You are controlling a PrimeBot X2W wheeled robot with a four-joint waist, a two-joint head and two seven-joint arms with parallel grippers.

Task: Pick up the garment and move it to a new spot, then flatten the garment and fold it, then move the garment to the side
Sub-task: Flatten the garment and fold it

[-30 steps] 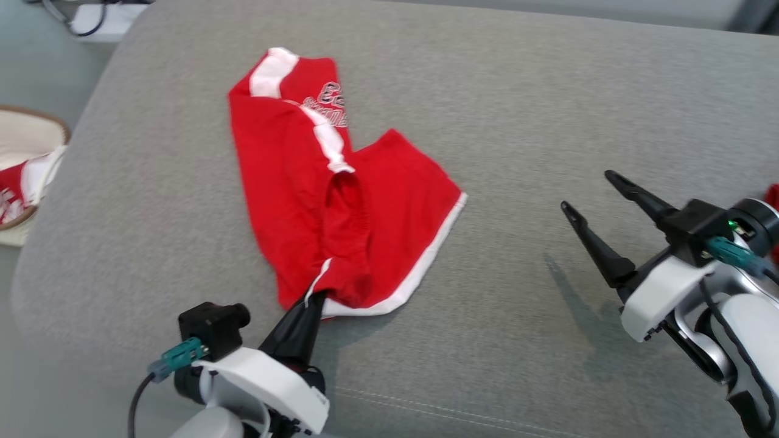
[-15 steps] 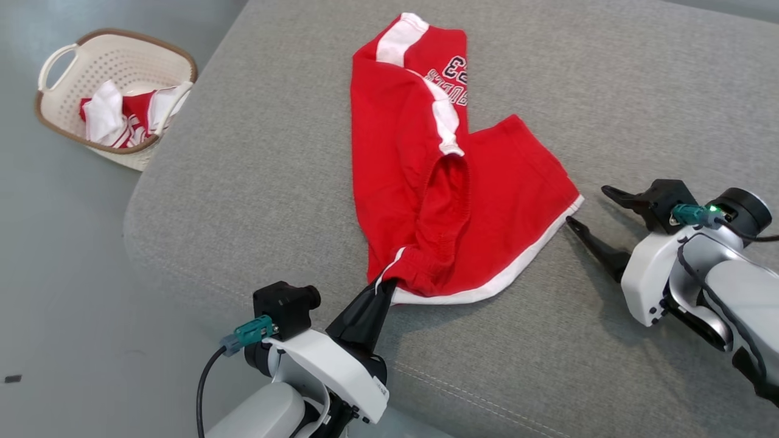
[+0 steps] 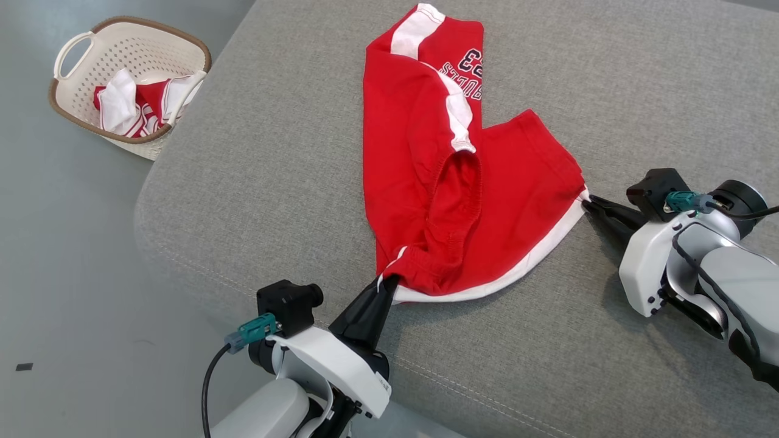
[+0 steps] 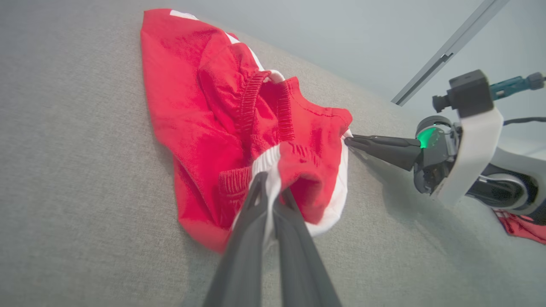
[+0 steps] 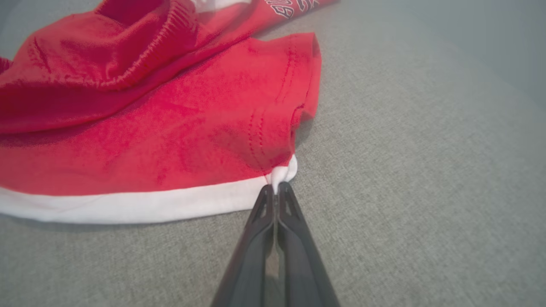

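garment (image 3: 420, 182): red shorts, rumpled on cushion (image 3: 274, 182) middle | left gripper (image 3: 389, 281) pinches its waistband near cushion's front edge; right gripper (image 3: 589, 204) nips white hem corner | I judge it light, limp; hold corners

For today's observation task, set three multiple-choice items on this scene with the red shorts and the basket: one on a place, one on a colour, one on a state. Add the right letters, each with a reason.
1. Where is the basket?
A. on the floor, left of the grey cushion
B. on the cushion
C. on a shelf

2. What colour is the band along the hem of the shorts?
A. blue
B. black
C. white

3. How do the jaws on the right arm stand?
A. wide open in the air
B. shut on the hem corner of the shorts
C. shut on the basket's handle

Answers:
1 A, the basket stands on the floor beside the cushion's left edge.
2 C, a white band edges the red cloth.
3 B, the right wrist view shows both tips pinching the white corner.
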